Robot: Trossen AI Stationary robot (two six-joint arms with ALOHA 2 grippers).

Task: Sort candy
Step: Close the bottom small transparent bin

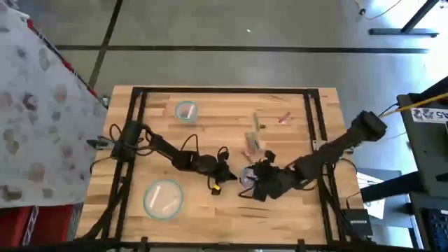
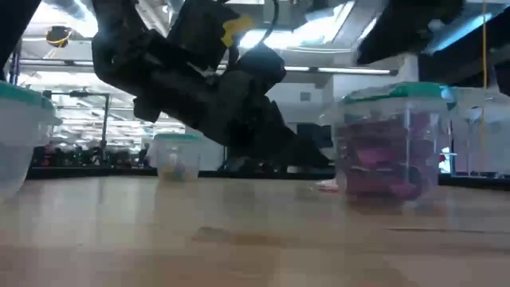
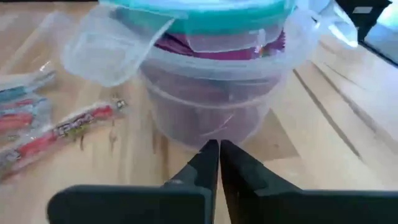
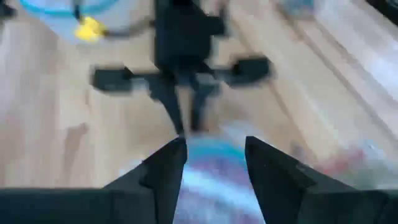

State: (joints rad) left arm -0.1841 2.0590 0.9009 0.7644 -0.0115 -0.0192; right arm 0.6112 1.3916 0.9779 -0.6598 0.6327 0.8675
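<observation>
Candy (image 3: 217,46) sat packed in a clear teal-rimmed bowl (image 1: 249,176) near the middle of the table (image 1: 231,210), both grippers beside it.

From above, the left gripper (image 1: 229,171) reached toward the bowl from one side and the right gripper (image 1: 257,183) from the other; loose sweets (image 1: 253,143) lay scattered toward the far edge, and two more bowls (image 1: 185,110) (image 1: 162,198) stood toward the left edge. At table height, magenta packets (image 2: 382,163) filled the bowl under dark arm parts. The left wrist view showed its fingers (image 3: 205,165) pressed together just short of the bowl wall, with red-and-white wrapped sticks (image 3: 56,130) beside it. The right wrist view showed its fingers (image 4: 165,165) held partly apart over the bowl's rim, gripping nothing I could make out.
</observation>
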